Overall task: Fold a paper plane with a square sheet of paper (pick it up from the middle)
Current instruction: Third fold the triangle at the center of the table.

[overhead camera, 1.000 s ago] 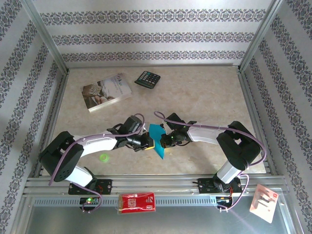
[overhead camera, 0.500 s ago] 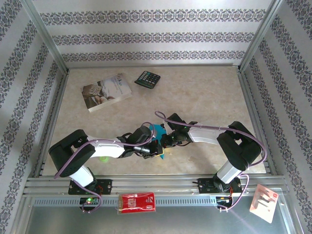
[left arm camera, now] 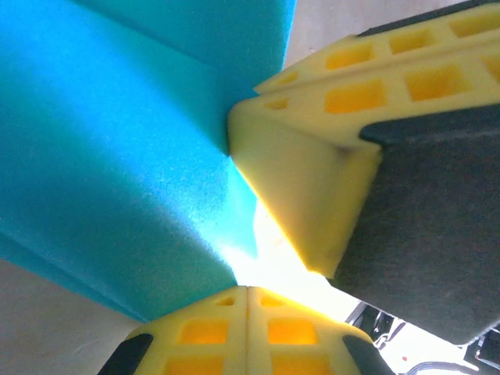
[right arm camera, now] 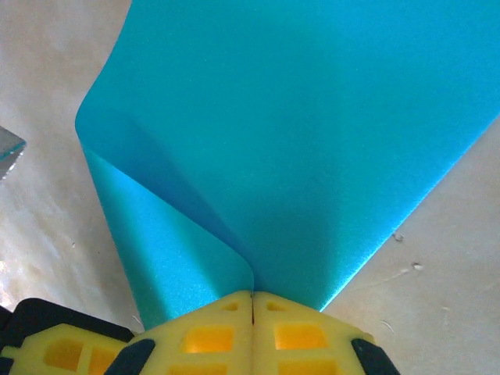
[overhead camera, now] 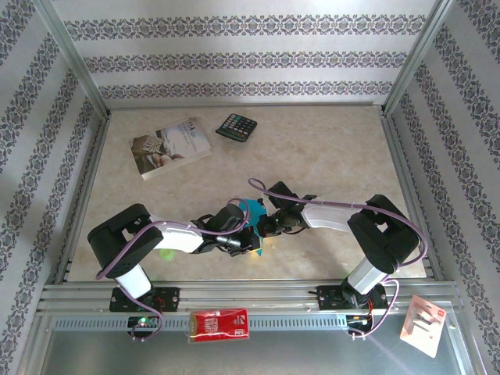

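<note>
Blue paper sheet [overhead camera: 252, 209] curling at lower centre of frame, left tool [left arm camera: 248, 301] and right tool [right arm camera: 251, 301] both clamping shut on it

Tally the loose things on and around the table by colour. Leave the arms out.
Turquoise-blue: 1, the square sheet of paper
Black: 1, the calculator
Pale printed: 1, the book
Red: 1, the packet
Green: 1, a small round thing
White and pink: 1, a card
Total: 6
</note>
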